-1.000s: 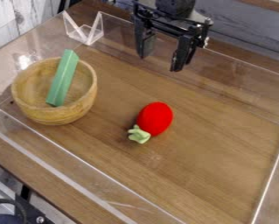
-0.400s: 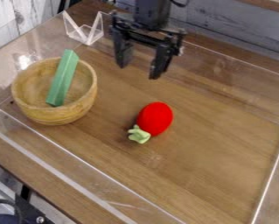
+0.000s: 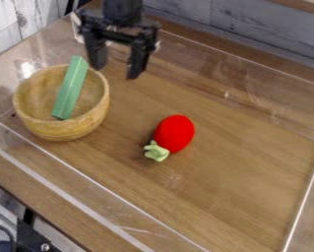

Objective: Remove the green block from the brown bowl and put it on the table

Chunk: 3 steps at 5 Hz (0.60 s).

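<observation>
One gripper (image 3: 114, 59) was seen pointing down with its two black fingers (image 3: 137, 61) spread wide and nothing held between them, positioned above the table (image 3: 238, 128) just beside the far right rim of the bowl (image 3: 28, 116). One green block (image 3: 73, 87) was propped inside that single bowl, its upper end leaning on the far rim and its lower end resting in the hollow. One red strawberry toy (image 3: 172, 136) with green leaves was left lying on the tabletop, well apart from the bowl. Clear low walls (image 3: 146, 224) were set around the wooden surface.
</observation>
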Each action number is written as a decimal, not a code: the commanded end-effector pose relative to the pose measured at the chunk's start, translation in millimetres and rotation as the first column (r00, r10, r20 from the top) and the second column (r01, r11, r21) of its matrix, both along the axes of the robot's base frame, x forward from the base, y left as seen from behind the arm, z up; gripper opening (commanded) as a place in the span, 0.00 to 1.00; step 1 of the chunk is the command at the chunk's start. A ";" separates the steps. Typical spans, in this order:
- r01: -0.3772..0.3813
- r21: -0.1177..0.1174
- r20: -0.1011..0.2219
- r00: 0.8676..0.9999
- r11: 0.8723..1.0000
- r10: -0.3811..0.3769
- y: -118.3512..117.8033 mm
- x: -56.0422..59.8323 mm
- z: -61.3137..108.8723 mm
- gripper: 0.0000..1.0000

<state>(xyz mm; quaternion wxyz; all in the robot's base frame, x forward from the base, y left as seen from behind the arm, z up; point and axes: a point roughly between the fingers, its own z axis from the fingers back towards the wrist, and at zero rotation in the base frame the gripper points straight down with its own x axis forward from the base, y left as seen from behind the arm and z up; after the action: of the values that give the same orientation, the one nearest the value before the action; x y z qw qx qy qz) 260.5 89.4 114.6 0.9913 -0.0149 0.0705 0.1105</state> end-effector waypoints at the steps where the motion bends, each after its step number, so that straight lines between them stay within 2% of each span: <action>1: 0.013 0.030 0.052 0.999 0.999 -0.015 10.0 -8.9 13.0 1.00; 3: -0.071 0.033 0.023 0.997 0.997 0.070 14.2 -19.1 16.3 1.00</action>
<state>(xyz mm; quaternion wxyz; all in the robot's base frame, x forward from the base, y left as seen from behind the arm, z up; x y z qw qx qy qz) 241.1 100.2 111.3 0.9857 -0.0125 0.0923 0.1403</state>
